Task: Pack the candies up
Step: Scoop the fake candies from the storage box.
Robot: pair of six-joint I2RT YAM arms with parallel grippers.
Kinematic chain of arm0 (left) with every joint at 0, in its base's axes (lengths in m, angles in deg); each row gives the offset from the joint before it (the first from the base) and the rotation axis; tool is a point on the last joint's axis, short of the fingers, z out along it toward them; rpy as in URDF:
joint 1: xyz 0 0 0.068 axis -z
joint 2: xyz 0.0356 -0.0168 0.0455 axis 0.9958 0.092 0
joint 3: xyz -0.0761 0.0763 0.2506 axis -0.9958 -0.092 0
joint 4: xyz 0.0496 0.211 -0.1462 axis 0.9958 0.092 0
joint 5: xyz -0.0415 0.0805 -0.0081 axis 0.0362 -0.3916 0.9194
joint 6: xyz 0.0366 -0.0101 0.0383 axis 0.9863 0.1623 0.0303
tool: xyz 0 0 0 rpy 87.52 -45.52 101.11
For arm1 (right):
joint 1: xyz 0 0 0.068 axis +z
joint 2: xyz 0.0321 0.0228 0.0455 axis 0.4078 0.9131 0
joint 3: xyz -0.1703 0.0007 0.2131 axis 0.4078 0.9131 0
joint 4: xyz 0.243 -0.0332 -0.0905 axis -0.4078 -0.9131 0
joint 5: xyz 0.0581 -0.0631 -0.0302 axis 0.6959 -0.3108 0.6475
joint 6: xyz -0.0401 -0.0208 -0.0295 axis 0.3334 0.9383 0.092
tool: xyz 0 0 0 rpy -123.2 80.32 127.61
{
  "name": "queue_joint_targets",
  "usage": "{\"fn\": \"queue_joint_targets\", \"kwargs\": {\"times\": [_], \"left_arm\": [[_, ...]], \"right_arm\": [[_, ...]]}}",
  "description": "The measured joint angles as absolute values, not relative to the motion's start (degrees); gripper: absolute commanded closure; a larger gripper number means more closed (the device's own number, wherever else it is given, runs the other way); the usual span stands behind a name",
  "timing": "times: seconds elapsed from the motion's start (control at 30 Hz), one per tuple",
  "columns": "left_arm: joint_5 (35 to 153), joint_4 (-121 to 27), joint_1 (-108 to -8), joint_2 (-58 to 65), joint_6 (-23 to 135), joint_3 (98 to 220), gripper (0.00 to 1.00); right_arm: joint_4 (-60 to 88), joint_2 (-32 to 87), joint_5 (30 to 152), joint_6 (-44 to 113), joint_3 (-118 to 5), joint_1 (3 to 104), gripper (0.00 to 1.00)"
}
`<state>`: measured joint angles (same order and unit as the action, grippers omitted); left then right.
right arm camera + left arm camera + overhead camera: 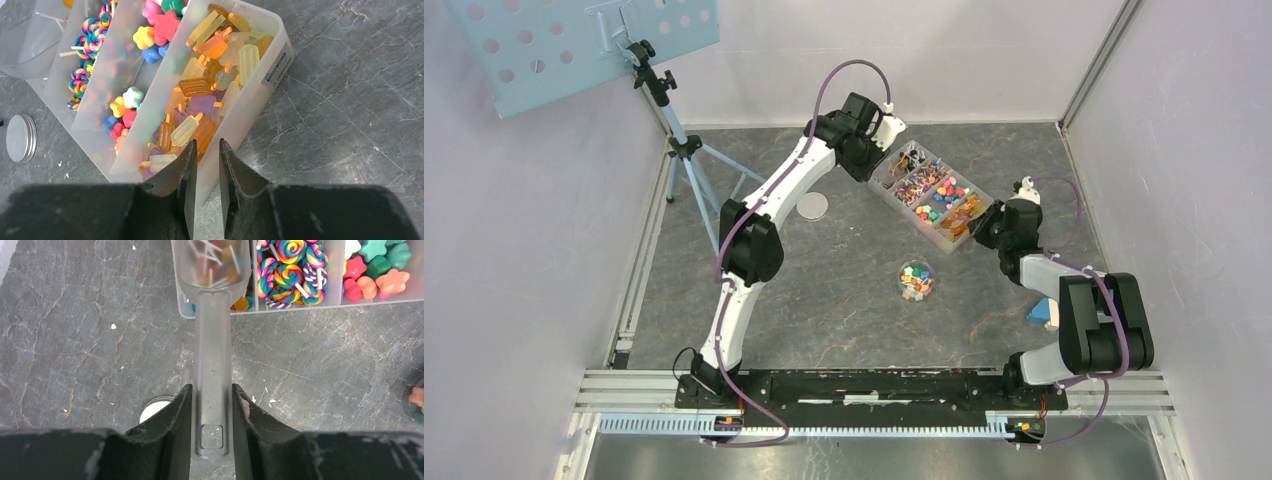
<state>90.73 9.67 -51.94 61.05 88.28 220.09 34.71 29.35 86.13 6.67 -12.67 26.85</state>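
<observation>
One clear box (265, 75), four compartments: stick lollies, rainbow swirls, stars, ice-pop shapes. Most of the candies (200, 87) sit in there, plus some in one small round jar (901, 276) nearby. I've got my left gripper (212, 390) clamped on a scoop (212, 340) loaded with lollies, and my right gripper (206, 150) is pinching the box's end wall.

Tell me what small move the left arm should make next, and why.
Probably lift the scoop level out of the divided box: the left gripper clamps its handle, its bowl sits in the end compartment, seemingly with lollipops in it, and the jar stands apart.
</observation>
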Motion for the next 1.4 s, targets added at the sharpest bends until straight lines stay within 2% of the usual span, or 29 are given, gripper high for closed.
{"fn": "queue_joint_targets", "kwargs": {"times": [0.4, 0.7, 1.4], "left_arm": [[91.85, 5.43, -52.25, 61.81, 88.23, 218.89, 0.98], [91.61, -2.92, -52.73, 61.33, 88.19, 208.09, 0.98], [91.69, 2.13, -52.69, 58.31, 88.15, 210.49, 0.98]], "right_arm": [[36.92, 30.51, 86.68, 6.89, -12.72, 26.57, 0.81], [37.29, 30.68, 87.21, 8.46, -12.78, 26.55, 0.91], [32.15, 30.88, 91.1, 18.78, -16.0, 26.26, 0.92]]}}
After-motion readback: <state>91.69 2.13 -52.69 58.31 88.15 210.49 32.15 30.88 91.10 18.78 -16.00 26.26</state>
